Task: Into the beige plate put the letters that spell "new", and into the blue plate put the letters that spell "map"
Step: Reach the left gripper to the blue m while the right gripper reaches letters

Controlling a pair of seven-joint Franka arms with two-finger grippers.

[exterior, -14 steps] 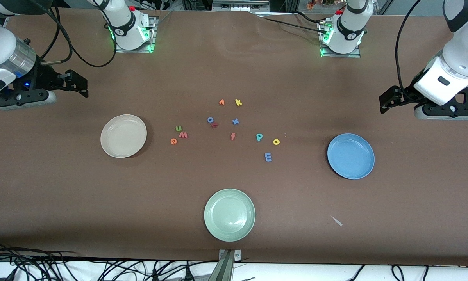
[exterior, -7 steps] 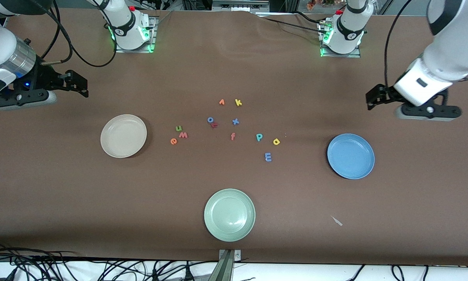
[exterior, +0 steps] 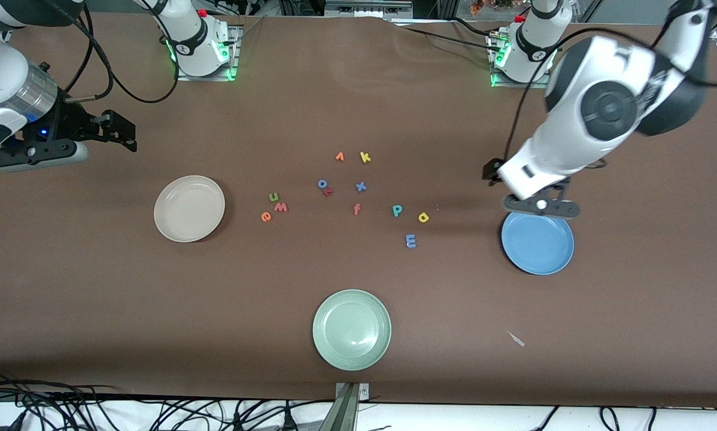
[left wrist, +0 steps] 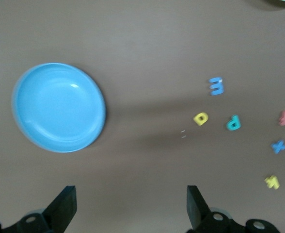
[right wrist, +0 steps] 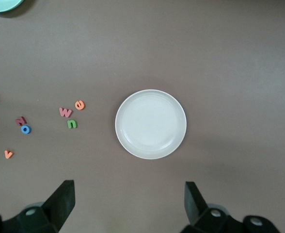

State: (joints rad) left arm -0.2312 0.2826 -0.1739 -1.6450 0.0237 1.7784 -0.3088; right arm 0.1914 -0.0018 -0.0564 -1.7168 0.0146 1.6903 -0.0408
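Observation:
The beige plate [exterior: 189, 208] [right wrist: 150, 124] lies toward the right arm's end, with green n [exterior: 273, 196] [right wrist: 72, 124], red-pink w [exterior: 281, 207] [right wrist: 65, 112] and orange e [exterior: 266, 216] [right wrist: 79, 104] beside it on the table. The blue plate [exterior: 538, 242] [left wrist: 59, 107] lies toward the left arm's end. Teal p [exterior: 397, 210] [left wrist: 233, 122], yellow a [exterior: 423, 217] [left wrist: 200, 118] and lavender m [exterior: 410, 240] [left wrist: 215, 86] lie between it and the table's middle. My left gripper [exterior: 541, 205] [left wrist: 131, 208] hangs open and empty over the blue plate's rim. My right gripper [exterior: 32, 152] [right wrist: 128, 204] waits open over bare table.
A pale green plate [exterior: 352, 329] sits near the front edge. Loose letters lie mid-table: orange v [exterior: 339, 157], yellow k [exterior: 365, 157], blue o [exterior: 322, 184], blue x [exterior: 361, 187], orange f [exterior: 357, 209]. A small scrap [exterior: 516, 339] lies nearer the camera than the blue plate.
The left arm has swung in from its end of the table and its gripper now hangs over the blue plate's rim. The right arm has barely moved. No letter has shifted.

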